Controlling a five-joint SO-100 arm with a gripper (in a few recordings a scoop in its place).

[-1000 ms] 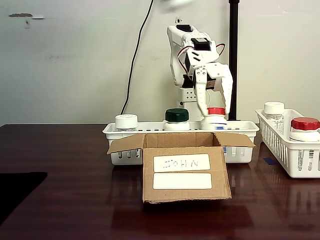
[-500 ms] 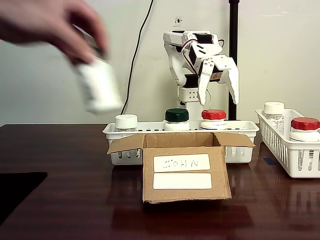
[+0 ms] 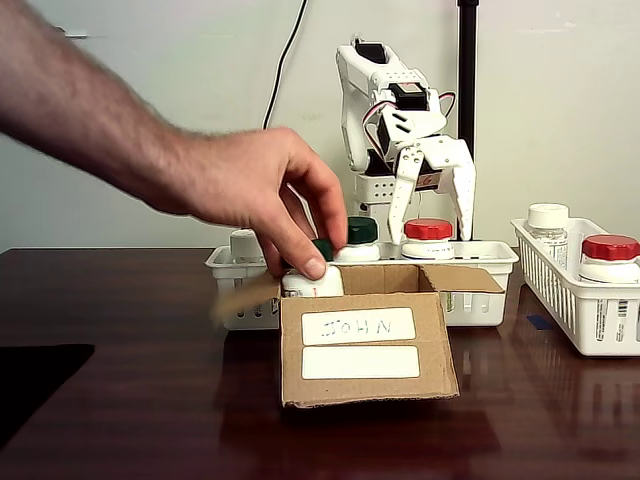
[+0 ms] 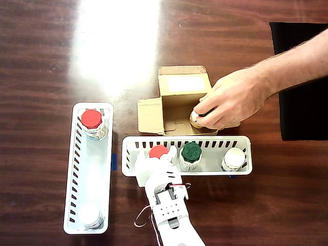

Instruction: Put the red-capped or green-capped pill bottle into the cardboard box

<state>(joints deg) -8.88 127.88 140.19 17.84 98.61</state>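
Since half a second ago, a person's hand (image 3: 250,195) has come down from the upper left of the fixed view and now presses a bottle (image 3: 312,282) into the box (image 3: 362,345), whose left flap has blurred and folded with the push; your arm has lowered its fingers toward the red cap. Your fingers (image 3: 432,200) hang spread apart, grasping nothing, with one tip either side of and just above the red cap of the pill bottle (image 3: 428,237), not touching it as far as the fixed view shows. That pill bottle stands directly below the fingers in the white basket (image 3: 480,262), as the overhead view also shows (image 4: 158,152). Beside it in the same basket, to the fingers' left in the fixed view, stands a green-capped bottle (image 4: 191,152), and beyond that a white-capped bottle (image 4: 234,158). Nearer the camera than the fingers in the fixed view, the box sits on the worktop (image 3: 130,400) just in front of the basket, its two white labels facing you. Well to the right of the fingers in the fixed view, a second basket (image 3: 570,290) holds another red-capped bottle (image 3: 609,258) and a white-capped one (image 3: 547,228).
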